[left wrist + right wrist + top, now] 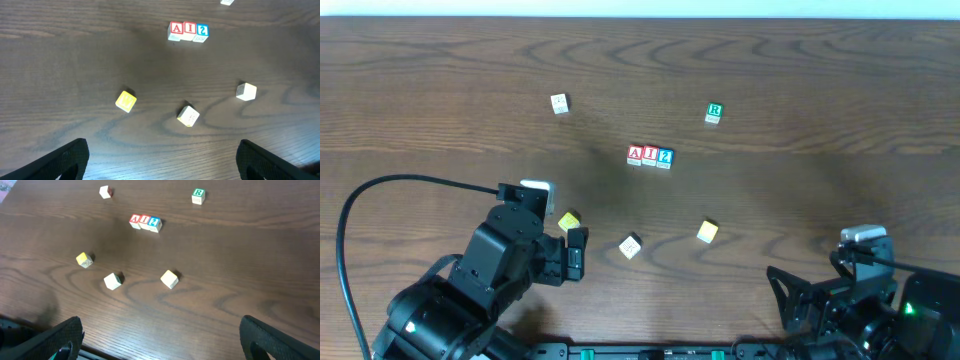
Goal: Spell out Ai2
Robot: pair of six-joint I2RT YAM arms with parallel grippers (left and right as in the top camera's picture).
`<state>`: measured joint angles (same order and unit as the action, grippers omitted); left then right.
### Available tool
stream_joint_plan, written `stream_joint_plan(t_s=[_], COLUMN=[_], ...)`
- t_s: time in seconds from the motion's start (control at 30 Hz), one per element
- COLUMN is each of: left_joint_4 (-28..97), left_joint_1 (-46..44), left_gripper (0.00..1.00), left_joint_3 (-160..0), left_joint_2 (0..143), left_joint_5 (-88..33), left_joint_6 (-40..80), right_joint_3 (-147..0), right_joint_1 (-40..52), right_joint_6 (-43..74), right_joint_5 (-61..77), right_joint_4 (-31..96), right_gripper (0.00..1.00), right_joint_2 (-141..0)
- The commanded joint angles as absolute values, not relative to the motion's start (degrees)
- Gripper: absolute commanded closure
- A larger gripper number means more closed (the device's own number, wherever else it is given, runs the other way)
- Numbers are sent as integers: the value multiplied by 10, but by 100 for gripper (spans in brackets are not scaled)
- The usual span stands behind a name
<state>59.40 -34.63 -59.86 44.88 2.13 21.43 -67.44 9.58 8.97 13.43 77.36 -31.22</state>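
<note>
Ai2 row (649,156): red A cube (635,155), red I cube (649,157) and blue 2 cube (664,158), touching side by side, reading A-I-2 in the overhead view, near the middle of the dark wooden surface (820,90). Green R cube (714,113) apart, beyond the row. Pale cube (559,103) far left. Yellow cube (569,221), whitish cube (631,246) and second whitish cube (707,232) loose on the near side. Left end effector (162,162): fingers spread wide, nothing held. Right end effector (162,340): likewise spread wide, empty, well apart from all cubes.
</note>
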Motion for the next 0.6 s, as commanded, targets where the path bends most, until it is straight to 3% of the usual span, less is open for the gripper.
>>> stream_joint_plan(t_s=[0.0, 0.23, 0.57], left_joint_4=[596, 616, 478], left_joint_1=[-348, -334, -144], left_gripper=[5, 5, 5], left_joint_3=[-598, -598, -473], left_joint_2=[446, 432, 295], left_joint_5=[23, 68, 90], left_joint_6=[219, 192, 54], right_joint_3=[-670, -670, -670], right_joint_1=[98, 98, 98], right_joint_6=[98, 98, 98], right_joint_5=[131, 131, 131], right_joint_4=[776, 776, 776], right_gripper=[1, 1, 1], right_joint_2=[-310, -310, -310])
